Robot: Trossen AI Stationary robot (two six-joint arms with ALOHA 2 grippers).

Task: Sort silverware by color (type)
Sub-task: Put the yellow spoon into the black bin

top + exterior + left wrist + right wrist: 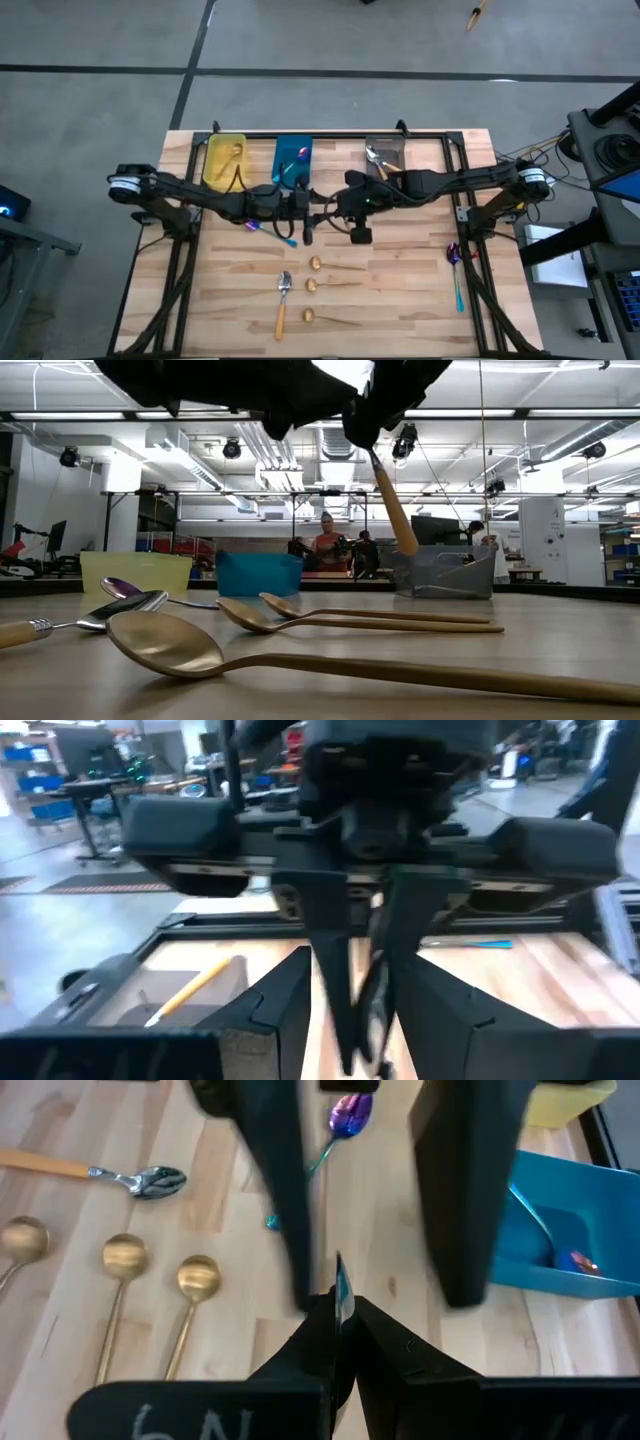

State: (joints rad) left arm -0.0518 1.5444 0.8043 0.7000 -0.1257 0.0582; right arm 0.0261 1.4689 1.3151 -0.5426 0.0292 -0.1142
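Right gripper (338, 1305) fingers are pinched shut with a thin teal strip at their tips; I cannot tell what it is. Left gripper (305, 225) fingers (280, 1190) stand apart, flanking them above mid-table. Below lie three gold spoons (125, 1255), a purple spoon (348, 1115) and the blue bin (590, 1210). The low view shows an orange handle (395, 510) slanting before the grey bin (450, 575); I cannot tell what holds it.

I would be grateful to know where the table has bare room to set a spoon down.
Bare wood lies left of the silver spoon with the orange handle, toward the table's left edge, and between the gold spoons and the purple spoon at the right. It is crowded mid-table, where both grippers meet below the blue bin.
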